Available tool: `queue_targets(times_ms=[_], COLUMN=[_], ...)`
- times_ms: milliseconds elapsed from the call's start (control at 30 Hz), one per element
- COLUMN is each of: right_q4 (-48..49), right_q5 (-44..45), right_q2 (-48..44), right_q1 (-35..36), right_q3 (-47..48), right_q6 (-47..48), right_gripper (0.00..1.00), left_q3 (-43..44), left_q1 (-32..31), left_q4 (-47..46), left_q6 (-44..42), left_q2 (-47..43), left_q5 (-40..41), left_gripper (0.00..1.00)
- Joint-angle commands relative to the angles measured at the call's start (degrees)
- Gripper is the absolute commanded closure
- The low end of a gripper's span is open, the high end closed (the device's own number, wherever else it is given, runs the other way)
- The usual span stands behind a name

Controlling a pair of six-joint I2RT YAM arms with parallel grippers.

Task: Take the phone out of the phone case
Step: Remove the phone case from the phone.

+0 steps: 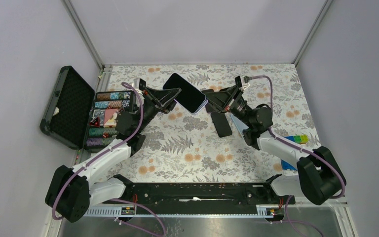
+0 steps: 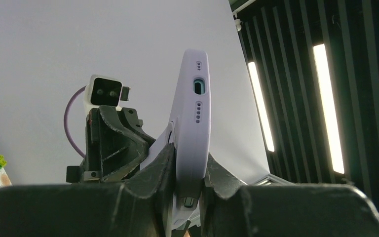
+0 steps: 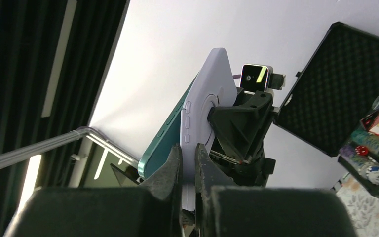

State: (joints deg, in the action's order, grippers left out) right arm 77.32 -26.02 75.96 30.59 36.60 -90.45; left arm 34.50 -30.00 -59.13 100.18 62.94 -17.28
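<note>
Floral-print cloth [image 1: 187,153] covered the table, with pale walls on three sides. Near the far middle the phone [image 1: 185,94] was held up off the cloth, its dark screen facing up, slung between the two arms. On its near-left side the left gripper [image 1: 170,102] was clamped across the full thickness of the lilac phone case [image 2: 193,98]. From the left wrist, the case's port end stood upright between the fingers, with the port and speaker holes showing. On the opposite side the right gripper [image 1: 209,104] had its fingers almost together, pinching only the thin lilac wall of the case, just below the side buttons in its own view. From the right wrist the phone's teal body sat outside that pinch, angled away from the lilac wall (how far it had come free could not be told). A flat black slab [image 1: 222,124] lay on the cloth just beside the right gripper. An open black box [image 1: 68,106] with stacked chips [image 1: 109,104] sat at the left edge, and coloured bricks [image 1: 296,139] at the right.
</note>
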Motion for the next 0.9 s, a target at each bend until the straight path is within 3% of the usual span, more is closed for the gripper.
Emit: queue_targets(times_ms=[0, 233, 367, 433, 567, 867], right_q4=[-17.8, -17.2, -9.9, -4.8, -0.3, -8.0], right_q5=[-2.2, -0.4, 1.0, 1.7, 2.5, -0.5], right_q2=[-1.0, -6.4, -8.2, -8.6, -10.0, -18.0], right_q1=[-0.2, -0.6, -1.6, -2.4, -4.1, -4.4], right_q3=[-0.3, -2.2, -4.9, -6.1, -8.3, -8.7], right_q6=[11.8, 14.9, 11.5, 8.5, 5.1, 14.3], right_gripper=[0.92, 0.54, 0.41, 0.38, 0.34, 0.26], left_q3=[5.1, 4.1, 3.2, 1.8, -1.1, -0.9], left_q1=[-1.6, -1.6, -1.5, -1.4, -1.4, -1.4], left_q4=[-23.5, -21.7, -12.6, -7.3, -7.1, -5.6], left_q6=[8.7, 5.2, -2.6, -5.8, -8.1, -9.0], left_q2=[-2.9, -2.9, -5.6, -7.0, -8.1, -7.0], left_q5=[2.4, 2.7, 3.3, 4.7, 7.2, 7.1], left_gripper=[1.0, 1.0, 1.0, 1.0, 1.0, 1.0])
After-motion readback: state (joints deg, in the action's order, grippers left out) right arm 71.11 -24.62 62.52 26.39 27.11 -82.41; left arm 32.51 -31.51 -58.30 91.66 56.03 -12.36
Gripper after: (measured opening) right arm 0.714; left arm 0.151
